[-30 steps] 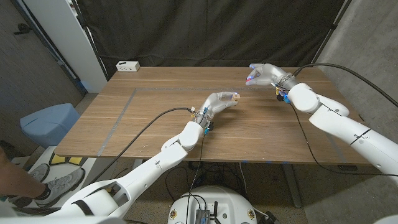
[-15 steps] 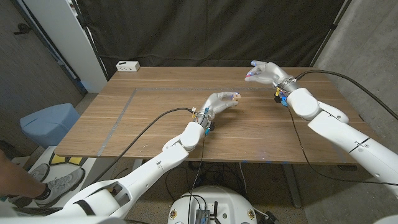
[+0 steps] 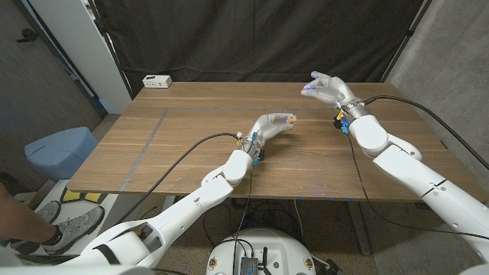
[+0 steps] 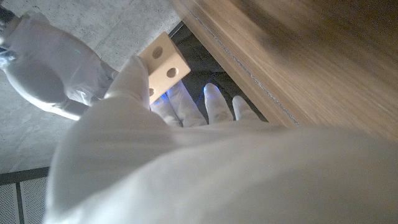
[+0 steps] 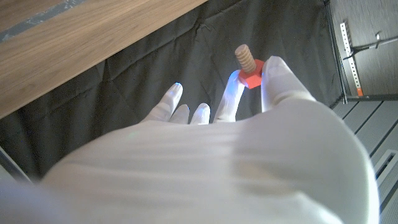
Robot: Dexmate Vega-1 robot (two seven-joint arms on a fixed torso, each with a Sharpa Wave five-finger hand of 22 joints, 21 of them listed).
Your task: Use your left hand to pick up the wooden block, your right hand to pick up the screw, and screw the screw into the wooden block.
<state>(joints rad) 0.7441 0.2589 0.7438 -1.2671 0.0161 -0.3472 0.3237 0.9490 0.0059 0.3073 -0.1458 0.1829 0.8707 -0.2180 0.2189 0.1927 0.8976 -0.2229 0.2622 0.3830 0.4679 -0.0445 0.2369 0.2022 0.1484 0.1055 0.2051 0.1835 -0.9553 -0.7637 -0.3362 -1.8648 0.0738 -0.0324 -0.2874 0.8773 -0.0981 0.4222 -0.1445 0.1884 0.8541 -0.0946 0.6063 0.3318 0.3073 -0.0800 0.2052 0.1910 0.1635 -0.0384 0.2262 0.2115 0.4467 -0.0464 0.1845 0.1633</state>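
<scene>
Holding the wooden block (image 4: 163, 68), the left robot hand (image 3: 269, 127) pinches it between thumb and fingers (image 4: 217, 104), above the middle of the worktop (image 3: 153, 145). In the left wrist view the block's pale face shows two round holes and sits at the fingertips, clear of the worktop edge. In the head view the block appears as a small pale piece at the tip of that hand, near the worktop's centre.

The screw (image 5: 247, 67) is pinched in the right robot hand (image 3: 327, 88), between the thumb and a neighbouring finger; the remaining fingers (image 5: 170, 102) are spread. Its red head lies against the fingertips and its tan threaded shank points away from the palm. In the head view this hand is raised over the far right part of the worktop, well apart from the left hand and the block, with the screw too small to make out there.

Both arms enter from the near corners. A white box (image 3: 156, 81) sits at the far left corner of the worktop. A black curtain (image 3: 252, 38) hangs behind. A blue-topped stool (image 3: 59, 150) stands on the floor to the left.
</scene>
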